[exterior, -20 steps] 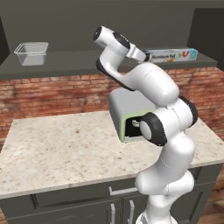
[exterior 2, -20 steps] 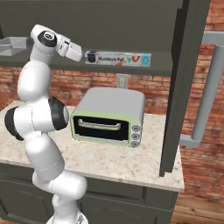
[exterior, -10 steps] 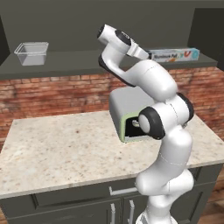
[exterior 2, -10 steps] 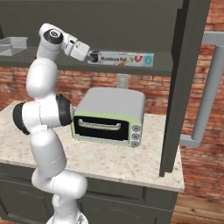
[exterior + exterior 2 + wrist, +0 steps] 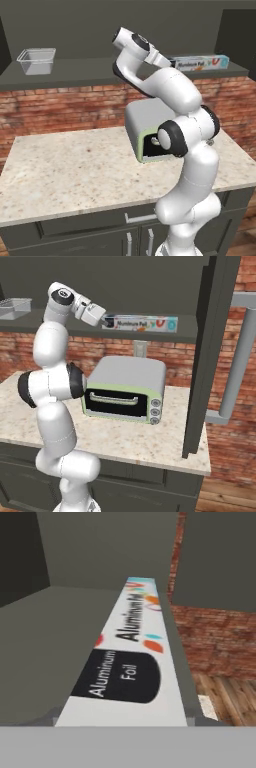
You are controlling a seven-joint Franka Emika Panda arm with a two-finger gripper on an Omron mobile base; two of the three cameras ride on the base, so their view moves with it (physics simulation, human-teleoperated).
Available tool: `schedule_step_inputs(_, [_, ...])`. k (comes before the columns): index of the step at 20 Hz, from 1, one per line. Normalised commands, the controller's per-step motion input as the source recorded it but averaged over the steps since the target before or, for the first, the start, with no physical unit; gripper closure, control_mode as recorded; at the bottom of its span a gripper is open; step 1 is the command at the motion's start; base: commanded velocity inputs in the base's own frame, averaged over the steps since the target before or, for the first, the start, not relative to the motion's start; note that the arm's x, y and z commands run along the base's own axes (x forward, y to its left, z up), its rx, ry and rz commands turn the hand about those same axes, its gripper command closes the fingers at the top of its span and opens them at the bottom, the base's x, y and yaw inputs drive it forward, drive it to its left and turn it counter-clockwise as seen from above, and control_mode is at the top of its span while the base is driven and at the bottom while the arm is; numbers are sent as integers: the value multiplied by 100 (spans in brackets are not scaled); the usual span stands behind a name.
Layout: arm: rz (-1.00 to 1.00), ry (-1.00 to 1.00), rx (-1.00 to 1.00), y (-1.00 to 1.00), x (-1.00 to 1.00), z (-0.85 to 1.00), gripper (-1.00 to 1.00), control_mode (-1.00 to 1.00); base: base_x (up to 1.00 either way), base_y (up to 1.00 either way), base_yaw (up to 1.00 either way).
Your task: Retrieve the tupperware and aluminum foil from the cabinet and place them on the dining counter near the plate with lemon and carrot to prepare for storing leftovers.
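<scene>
As the arm extends along the shelf [image 5: 150, 335], I see the gripper [image 5: 107, 320] has closed in from a second ago and now meets the near end of the foil [image 5: 142, 322]. Jaw state: I cannot tell. Tupperware [image 5: 37, 60] sits far along the shelf from the foil; grasp pending.

Open shelf [image 5: 90, 75] between tupperware [image 5: 36, 60] and foil box [image 5: 200, 62].
</scene>
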Motion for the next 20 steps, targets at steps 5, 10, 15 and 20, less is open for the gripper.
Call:
schedule_step_inputs(5, [0, 0, -3, 30, -91, -4, 100, -100, 0, 0, 0])
schedule_step_inputs(10, [-9, 0, -1, 44, -100, -11, 100, -100, 0, 0, 0])
schedule_step_inputs(15, [-4, 1, 1, 10, -100, -1, 100, -100, 0, 0, 0])
schedule_step_inputs(20, [18, 9, 11, -5, -100, -22, 100, -100, 0, 0, 0])
